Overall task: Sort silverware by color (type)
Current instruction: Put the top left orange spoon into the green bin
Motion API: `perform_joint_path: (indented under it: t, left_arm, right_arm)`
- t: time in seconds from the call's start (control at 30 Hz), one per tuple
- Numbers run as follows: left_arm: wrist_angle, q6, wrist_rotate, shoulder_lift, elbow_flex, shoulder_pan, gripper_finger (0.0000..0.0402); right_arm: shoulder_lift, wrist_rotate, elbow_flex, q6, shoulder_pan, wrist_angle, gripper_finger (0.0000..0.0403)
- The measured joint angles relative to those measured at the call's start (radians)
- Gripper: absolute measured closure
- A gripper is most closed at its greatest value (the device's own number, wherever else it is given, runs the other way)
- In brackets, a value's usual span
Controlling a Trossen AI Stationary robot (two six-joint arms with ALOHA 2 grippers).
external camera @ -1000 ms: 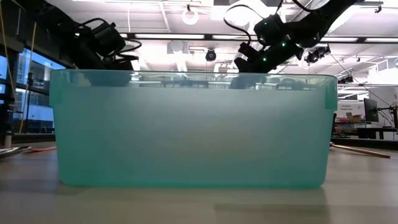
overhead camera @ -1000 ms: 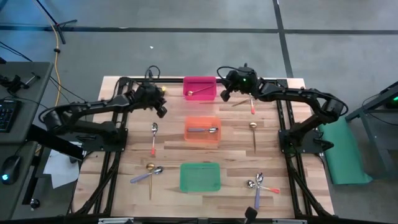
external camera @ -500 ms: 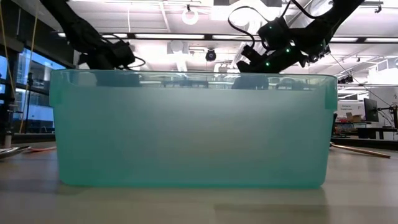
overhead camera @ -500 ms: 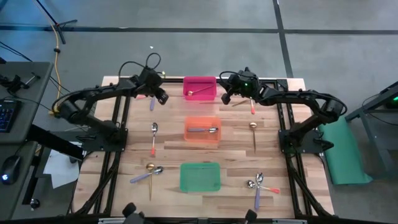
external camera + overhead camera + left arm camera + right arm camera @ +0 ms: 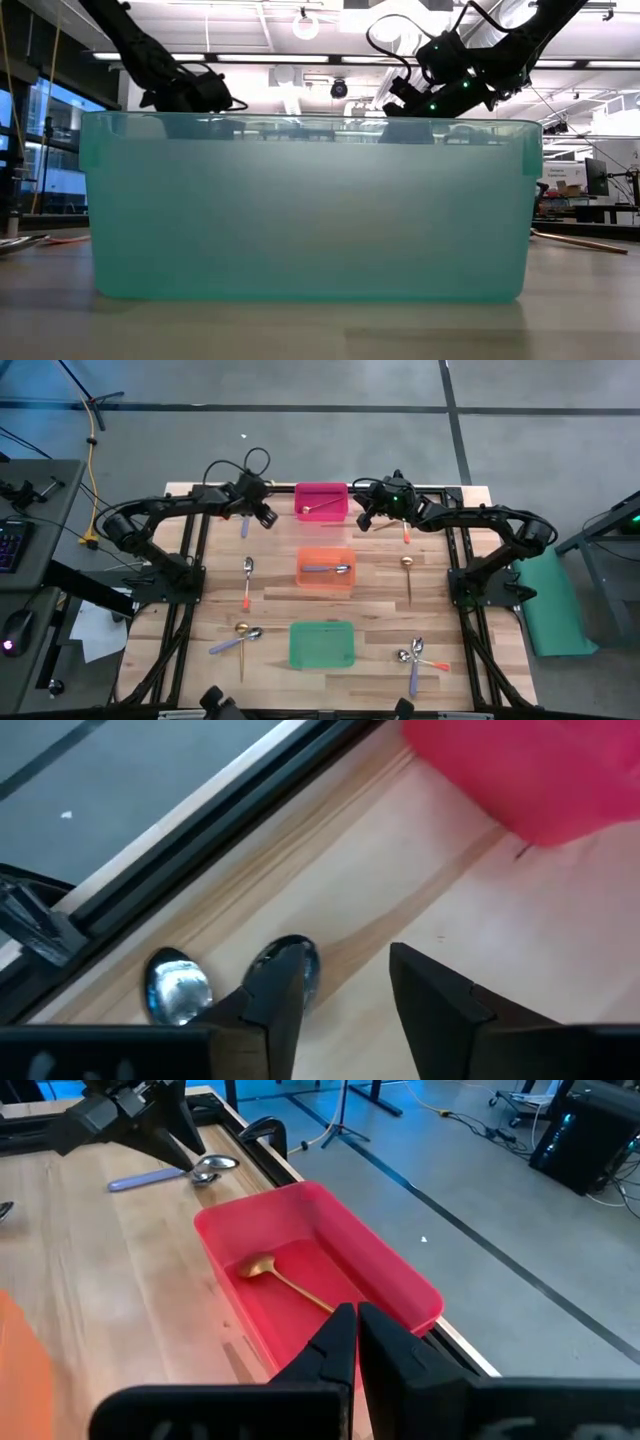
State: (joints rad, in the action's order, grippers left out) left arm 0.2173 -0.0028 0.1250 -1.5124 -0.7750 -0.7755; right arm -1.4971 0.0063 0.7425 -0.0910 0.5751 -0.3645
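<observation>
My left gripper (image 5: pixel 345 982) is open near the table's far edge, left of the pink bin (image 5: pixel 321 501). It hovers low over two silver spoon bowls (image 5: pixel 178 990). One of these spoons shows a purple handle (image 5: pixel 150 1178). My right gripper (image 5: pixel 350 1330) is shut and empty, just right of the pink bin. A gold spoon (image 5: pixel 285 1280) lies flat inside that bin. A purple-handled spoon (image 5: pixel 325 569) lies in the orange bin (image 5: pixel 326 555). Other spoons lie flat on the table, among them a red-handled one (image 5: pixel 246 582) and a gold one (image 5: pixel 408 575). My left gripper has one finger (image 5: pixel 270 1005) right in front of a spoon bowl (image 5: pixel 295 958), coming from above. I cannot tell whether it touches the bowl.
The green bin (image 5: pixel 321 644) sits near the table's near edge and fills the low view (image 5: pixel 310 210). Spoon clusters lie at the near left (image 5: pixel 236 640) and near right (image 5: pixel 415 655). A red-handled spoon (image 5: pixel 406 531) lies right of my right gripper. A black rail (image 5: pixel 200 840) runs along the far edge.
My left gripper has swung toward the table's far edge and slightly right, ending beside the pink bin over the purple-handled spoon. My right gripper has stayed by the pink bin.
</observation>
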Motion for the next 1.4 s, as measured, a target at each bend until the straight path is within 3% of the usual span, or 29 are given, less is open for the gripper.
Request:
perform_joint_path:
  t: [0.2, 0.4, 0.77, 1.4]
  left_arm:
    - [-0.001, -0.030, 0.080, -0.009, 0.000, 0.028, 0.0242]
    - [-0.014, -0.046, 0.100, -0.072, 0.000, 0.031, 0.0241]
    - [-0.082, -0.046, 0.246, -0.144, 0.000, 0.030, 0.0241]
    - [-0.081, -0.026, 0.239, -0.174, 0.001, 0.022, 0.0259]
  right_arm:
    - [0.000, 0.000, 0.000, -0.003, 0.000, -0.002, 0.0403]
    - [0.000, 0.001, 0.000, -0.003, 0.000, -0.003, 0.0403]
    - [0.000, 0.001, 0.000, 0.013, 0.000, -0.007, 0.0403]
    - [0.000, 0.001, 0.000, 0.022, 0.000, -0.007, 0.0403]
